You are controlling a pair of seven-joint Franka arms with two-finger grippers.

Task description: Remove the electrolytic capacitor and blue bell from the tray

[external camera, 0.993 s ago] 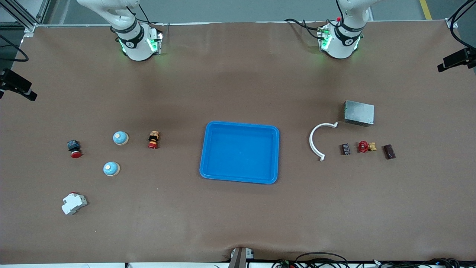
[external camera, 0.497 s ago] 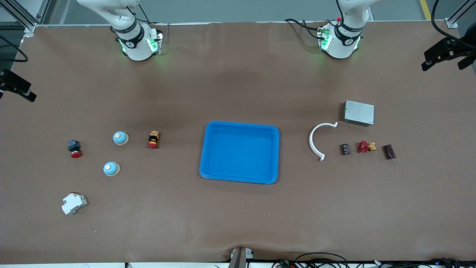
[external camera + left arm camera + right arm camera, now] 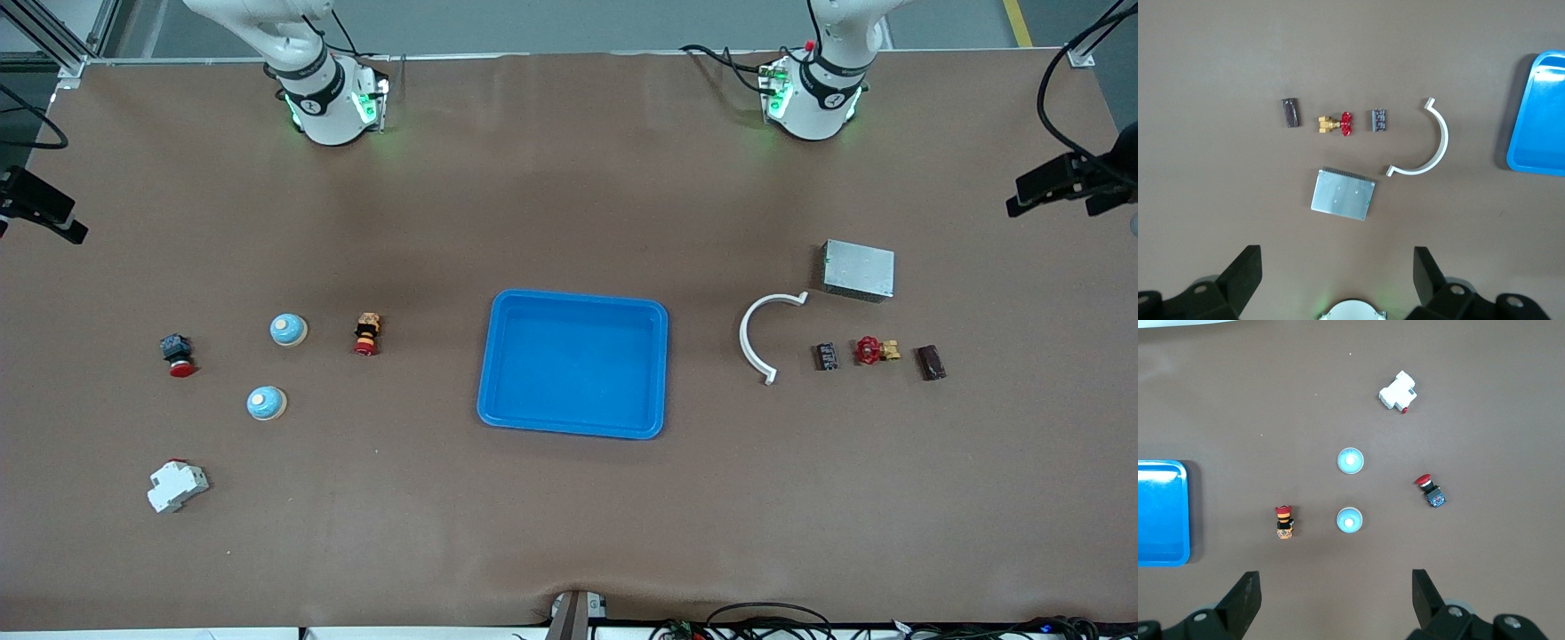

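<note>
A small black capacitor (image 3: 827, 356) lies toward the left arm's end of the table and also shows in the left wrist view (image 3: 1379, 121). Two blue dome bells (image 3: 288, 330) (image 3: 266, 403) sit toward the right arm's end and show in the right wrist view (image 3: 1349, 521) (image 3: 1350, 461). A blue tray (image 3: 573, 428) lies mid-table. My left gripper (image 3: 1336, 251) is open and empty, high over the table between its base and a metal box. My right gripper (image 3: 1335, 574) is open and empty, high over the table between its base and the bells.
Beside the capacitor lie a white curved clip (image 3: 754, 342), a red-and-brass valve (image 3: 875, 350), a dark brown block (image 3: 931, 362) and a grey metal box (image 3: 858, 269). Near the bells lie two red-capped push buttons (image 3: 366, 333) (image 3: 177, 354) and a white breaker (image 3: 177, 485).
A dark part with a cable at the left arm's edge of the front view has shifted lower. Nothing on the table has moved.
</note>
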